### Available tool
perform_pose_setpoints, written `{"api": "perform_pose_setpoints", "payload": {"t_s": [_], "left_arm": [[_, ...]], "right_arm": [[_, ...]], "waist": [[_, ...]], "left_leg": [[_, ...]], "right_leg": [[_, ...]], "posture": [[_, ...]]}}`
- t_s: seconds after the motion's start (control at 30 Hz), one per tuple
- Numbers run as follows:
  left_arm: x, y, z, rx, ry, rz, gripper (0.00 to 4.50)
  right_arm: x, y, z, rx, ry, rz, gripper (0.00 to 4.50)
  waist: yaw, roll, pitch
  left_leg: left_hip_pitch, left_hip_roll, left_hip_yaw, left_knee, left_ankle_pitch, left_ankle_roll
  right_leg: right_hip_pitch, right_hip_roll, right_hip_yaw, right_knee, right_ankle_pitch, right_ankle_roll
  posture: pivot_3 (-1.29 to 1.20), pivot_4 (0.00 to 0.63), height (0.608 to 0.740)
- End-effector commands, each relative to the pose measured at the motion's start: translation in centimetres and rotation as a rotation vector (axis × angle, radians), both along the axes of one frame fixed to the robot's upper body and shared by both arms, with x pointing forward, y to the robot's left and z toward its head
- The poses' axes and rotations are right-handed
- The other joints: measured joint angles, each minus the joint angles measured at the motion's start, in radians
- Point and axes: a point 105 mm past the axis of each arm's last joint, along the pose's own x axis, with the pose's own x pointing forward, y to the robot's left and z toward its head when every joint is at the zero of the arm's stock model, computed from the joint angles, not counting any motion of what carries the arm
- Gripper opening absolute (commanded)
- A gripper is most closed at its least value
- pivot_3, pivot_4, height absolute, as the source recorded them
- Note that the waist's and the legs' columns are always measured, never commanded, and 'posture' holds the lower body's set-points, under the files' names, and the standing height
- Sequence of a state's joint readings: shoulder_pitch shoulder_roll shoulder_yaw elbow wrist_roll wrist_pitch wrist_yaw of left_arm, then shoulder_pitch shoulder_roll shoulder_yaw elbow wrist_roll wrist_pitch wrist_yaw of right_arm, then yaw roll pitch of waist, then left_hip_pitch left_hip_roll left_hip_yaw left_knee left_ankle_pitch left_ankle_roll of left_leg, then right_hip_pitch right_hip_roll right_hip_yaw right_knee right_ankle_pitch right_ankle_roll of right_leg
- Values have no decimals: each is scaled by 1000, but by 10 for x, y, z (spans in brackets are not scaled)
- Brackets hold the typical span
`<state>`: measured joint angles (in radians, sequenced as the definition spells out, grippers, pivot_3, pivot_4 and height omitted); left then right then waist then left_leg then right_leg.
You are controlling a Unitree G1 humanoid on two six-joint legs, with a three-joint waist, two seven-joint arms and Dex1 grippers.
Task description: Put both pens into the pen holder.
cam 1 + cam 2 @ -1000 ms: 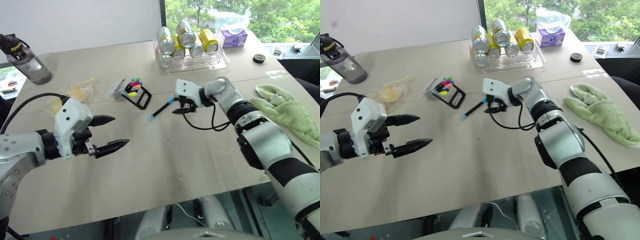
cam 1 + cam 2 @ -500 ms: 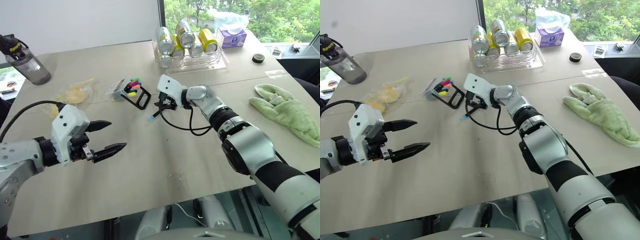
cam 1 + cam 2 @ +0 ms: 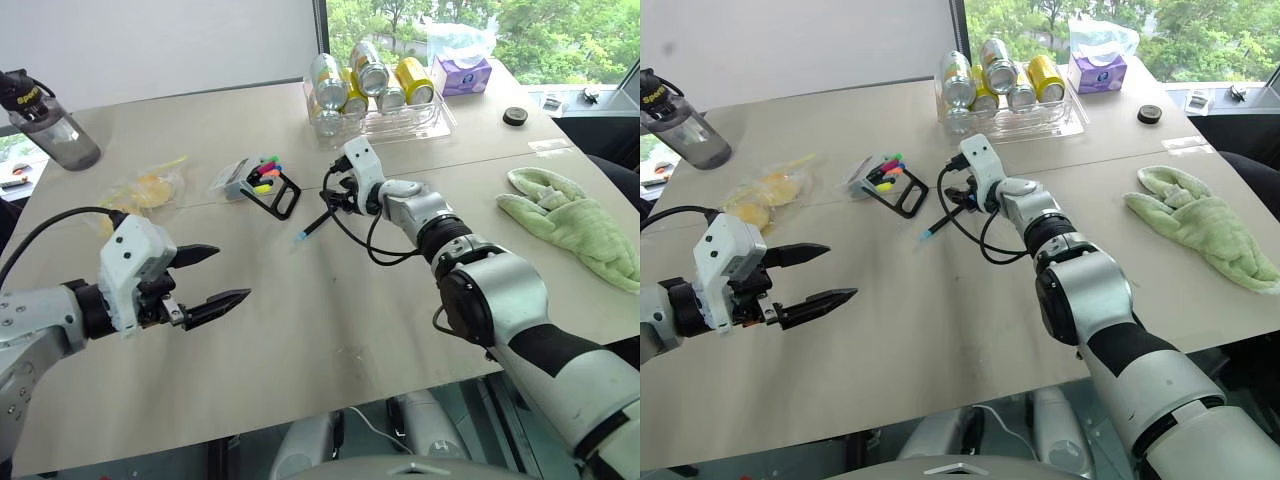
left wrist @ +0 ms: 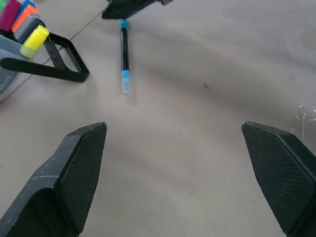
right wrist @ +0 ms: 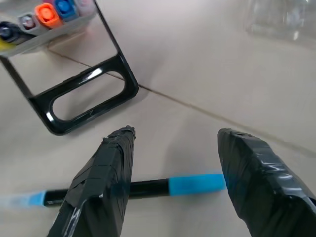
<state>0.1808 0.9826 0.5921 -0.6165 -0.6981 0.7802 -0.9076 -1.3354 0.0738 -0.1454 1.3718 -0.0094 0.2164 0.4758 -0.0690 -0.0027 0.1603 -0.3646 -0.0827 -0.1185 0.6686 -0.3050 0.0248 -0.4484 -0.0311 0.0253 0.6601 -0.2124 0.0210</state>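
Right gripper [image 5: 173,173] is hovering, fingers apart, over the blue-capped pen [image 3: 318,222] lying flat on the table [image 3: 380,310] just beside the tipped pen holder [image 3: 255,180]; left gripper [image 3: 222,275] is hanging wide open, well apart.

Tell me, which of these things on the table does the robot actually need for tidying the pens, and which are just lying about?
For the job: blue-tipped pen, pen holder, right gripper with fingers open above the pen.

Lying about: tray of cans, water bottle, green cloth, tissue box, plastic bag.
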Motion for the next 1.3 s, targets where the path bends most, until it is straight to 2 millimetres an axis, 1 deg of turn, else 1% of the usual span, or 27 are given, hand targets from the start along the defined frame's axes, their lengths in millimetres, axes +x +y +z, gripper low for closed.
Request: {"api": "perform_pose_setpoints", "payload": {"t_s": [0.03, 0.13, 0.2, 0.33, 0.43, 0.6, 0.73, 0.9, 1.0, 1.03, 1.1, 1.13, 1.23, 1.3], "left_arm": [[1, 0, 6, 19, -39, 0, 4500], [0, 1, 5, 18, -38, 4, 4500], [-1, 1, 4, 17, -37, 7, 4500], [-1, 2, 4, 16, -36, 8, 4500], [0, 1, 2, 16, -33, 5, 4500], [2, 1, 2, 15, -34, -1, 4500], [4, 1, 2, 17, -35, -7, 4500], [6, 1, 2, 18, -37, -12, 4500], [7, 1, 2, 17, -38, -13, 4500], [7, 1, 2, 17, -38, -13, 4500], [8, 1, 2, 17, -37, -15, 4500], [8, 1, 1, 16, -37, -17, 4500], [10, -1, 1, 15, -39, -23, 4500], [10, -2, 2, 15, -43, -25, 4500]], "right_arm": [[4, 4, 14, 86, 11, -54, 2832], [2, 7, 11, 46, -5, -39, 2832], [-1, 9, 6, -36, -36, 2, 2832], [-6, 5, -9, -234, -68, 92, 2832], [-9, 3, -10, -285, -48, 149, 2832], [-10, -1, -2, -285, -9, 199, 2832], [-15, -10, 7, -293, 21, 295, 2832], [-20, -24, 11, -349, 46, 405, 2832], [-25, -29, 23, -357, 17, 504, 2832], [-25, -29, 27, -358, -10, 528, 2832], [-23, -23, 43, -341, -157, 571, 2832], [-22, -22, 48, -341, -188, 569, 2832], [-19, -13, 56, -313, -292, 544, 2832], [-17, -5, 53, -295, -293, 501, 2832]], "waist": [[0, 0, 0], [-1, 0, 0], [-2, 0, 0], [-1, 0, 0], [-1, 0, 0], [-1, 0, 0], [-1, 0, 0], [-1, 0, 0], [0, 0, 0], [0, 0, 0], [-1, 0, 0], [-2, 0, 0], [-1, 0, 0], [-2, 0, 0]], "left_leg": [[0, 0, 0, 0, 0, 0], [0, 0, 0, 0, 0, 0], [0, 0, 0, 0, 0, 0], [0, 0, 0, 0, 0, 0], [1, 0, 0, 0, 0, 0], [1, 0, 0, 0, 0, 0], [1, 0, 0, 0, 0, 0], [0, 0, 0, 0, 0, 0], [0, 0, 0, 0, 0, 0], [0, 0, 0, 0, 0, 0], [0, 0, 0, 0, 0, 0], [0, 0, 0, 0, 0, 0], [0, 0, 0, 0, 0, 0], [0, 0, 0, 0, 0, 0]], "right_leg": [[0, 0, 0, 0, 0, 0], [0, 0, 0, 0, 0, 0], [0, 0, 0, 0, 0, 0], [0, 0, 0, 0, 0, 0], [0, 0, 0, 0, 0, 0], [0, 0, 0, 0, 0, 0], [0, 0, 0, 0, 0, 0], [0, 0, 0, 0, 0, 0], [0, 0, 0, 0, 0, 0], [0, 0, 0, 0, 0, 0], [0, 0, 0, 0, 0, 0], [0, 0, 0, 0, 0, 0], [0, 0, 0, 0, 0, 0], [0, 0, 0, 0, 0, 0]], "posture": [[0, 150, 740], [0, 150, 740], [0, 150, 740], [0, 150, 740], [0, 150, 740], [0, 150, 740], [0, 150, 740], [0, 150, 740], [0, 150, 740], [0, 150, 740], [0, 150, 740], [0, 150, 740], [0, 150, 740], [0, 150, 740]]}}
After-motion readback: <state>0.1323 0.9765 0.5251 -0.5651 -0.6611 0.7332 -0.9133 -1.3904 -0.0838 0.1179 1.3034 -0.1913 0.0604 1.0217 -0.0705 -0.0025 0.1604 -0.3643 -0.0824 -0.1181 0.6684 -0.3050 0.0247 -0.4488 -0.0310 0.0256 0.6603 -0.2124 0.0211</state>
